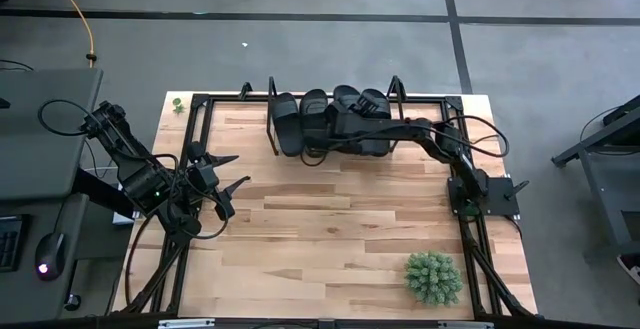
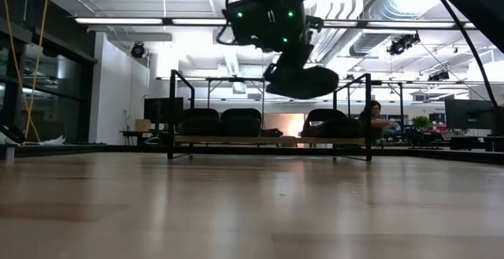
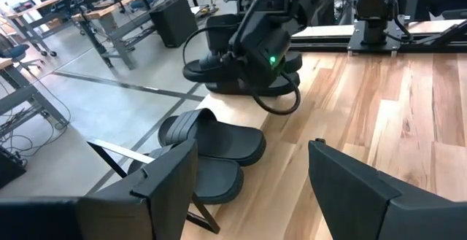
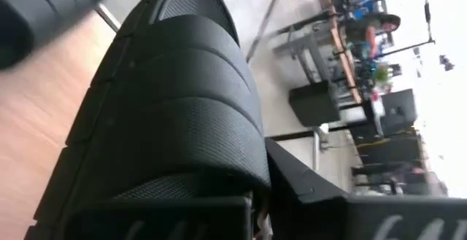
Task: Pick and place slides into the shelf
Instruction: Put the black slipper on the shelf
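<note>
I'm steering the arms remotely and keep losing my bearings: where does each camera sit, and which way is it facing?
High view: overhead, straight down on the table; both arms, shelf at the far edge.
Low view: tabletop height, looking across at the shelf; right hand hangs above, shut on a slide.
Left wrist view: behind the open left hand, facing the shelved slides and the right arm.
Right wrist view: against the held slide, a person behind.
Shared: high and low both show the shelf with slides.
</note>
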